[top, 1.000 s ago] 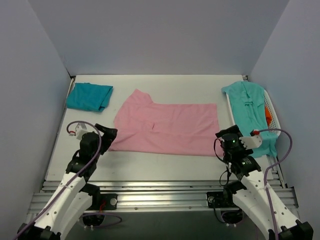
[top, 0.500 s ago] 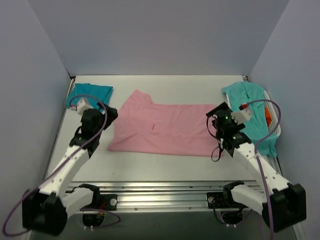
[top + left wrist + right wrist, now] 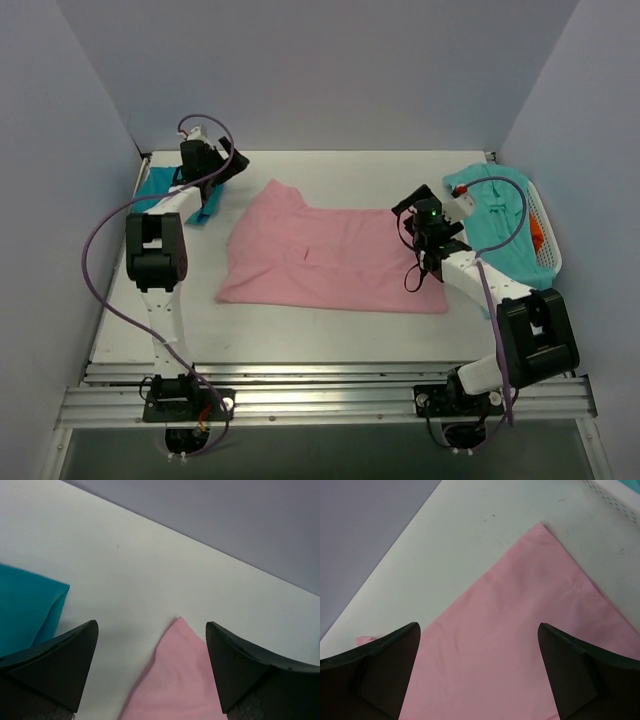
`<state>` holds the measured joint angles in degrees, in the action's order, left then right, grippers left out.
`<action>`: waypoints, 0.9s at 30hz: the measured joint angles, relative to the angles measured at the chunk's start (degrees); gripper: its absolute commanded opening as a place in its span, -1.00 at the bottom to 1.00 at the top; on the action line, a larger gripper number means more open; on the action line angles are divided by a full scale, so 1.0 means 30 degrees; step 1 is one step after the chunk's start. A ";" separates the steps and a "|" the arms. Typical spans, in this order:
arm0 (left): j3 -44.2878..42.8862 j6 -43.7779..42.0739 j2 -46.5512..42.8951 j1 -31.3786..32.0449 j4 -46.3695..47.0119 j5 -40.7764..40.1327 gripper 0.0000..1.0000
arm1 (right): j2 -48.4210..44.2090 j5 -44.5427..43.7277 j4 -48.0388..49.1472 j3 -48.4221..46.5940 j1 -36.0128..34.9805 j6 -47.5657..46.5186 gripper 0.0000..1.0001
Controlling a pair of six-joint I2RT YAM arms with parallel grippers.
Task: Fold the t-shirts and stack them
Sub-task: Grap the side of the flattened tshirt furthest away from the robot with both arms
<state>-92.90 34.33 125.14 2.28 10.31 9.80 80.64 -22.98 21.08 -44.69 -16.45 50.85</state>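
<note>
Jaws spread wide, the left gripper (image 3: 150, 626) and right gripper (image 3: 477, 625) hover at the far corners of the pink t-shirt (image 3: 330, 255) lying flat on the table (image 3: 330, 330), where pinching both corners evenly should keep the fold square.

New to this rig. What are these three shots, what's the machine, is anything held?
Two white robot arms are bolted at the near edge of a pale table. The wide picture is from a fixed camera above and behind them. The other two are from a camera on each wrist, with that hand's dark fingers showing at the bottom corners. A large light pink t-shirt lies spread mid-table, a folded darker teal shirt far left, and an aqua-green shirt draped over a white plastic laundry basket at right. The left hand and right hand hover near the pink shirt's far corners, both open, holding nothing.
</note>
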 measured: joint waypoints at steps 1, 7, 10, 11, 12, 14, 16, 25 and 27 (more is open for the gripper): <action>-0.1406 -0.0189 0.1195 -0.0146 -0.0306 0.0503 0.96 | 0.0335 0.0160 0.0277 0.0000 0.0095 -0.0022 0.99; -1.0236 -0.0969 0.7548 -0.0313 -0.3978 0.2703 0.96 | 0.1158 0.0940 0.1647 0.0029 0.0590 -0.0175 0.99; -1.2786 -0.1137 0.9194 -0.0182 -0.5923 0.3264 0.96 | 0.1158 0.1115 0.2149 0.0044 0.0845 -0.0299 0.99; -1.3340 -0.1188 0.9479 -0.0146 -0.6251 0.3475 0.96 | 0.1158 0.1158 0.2251 0.0044 0.0933 -0.0350 0.99; -1.3857 -0.1253 0.9602 -0.0066 -0.6768 0.3548 0.96 | 0.1158 0.1224 0.2339 0.0051 0.1035 -0.0386 0.99; -1.4710 -0.1501 0.9712 0.0124 -0.7788 0.3767 0.96 | 0.1158 0.1355 0.2514 0.0080 0.1290 -0.0444 0.99; -1.5212 -0.1698 0.9755 0.0364 -0.8284 0.3920 0.96 | 0.1158 0.1515 0.2718 0.0168 0.1508 -0.0474 0.99; -1.5183 -0.2259 0.9799 0.1982 -0.9551 0.4408 0.96 | 0.1158 0.2302 0.2994 0.0714 0.2215 -0.0474 0.99; -1.5103 -0.2492 0.9806 0.2237 -0.9683 0.4386 0.96 | 0.1158 0.2492 0.3053 0.0874 0.2368 -0.0474 0.99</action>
<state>-138.21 26.85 154.56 8.99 -18.74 22.96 84.12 -15.51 30.24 -42.06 -9.34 49.43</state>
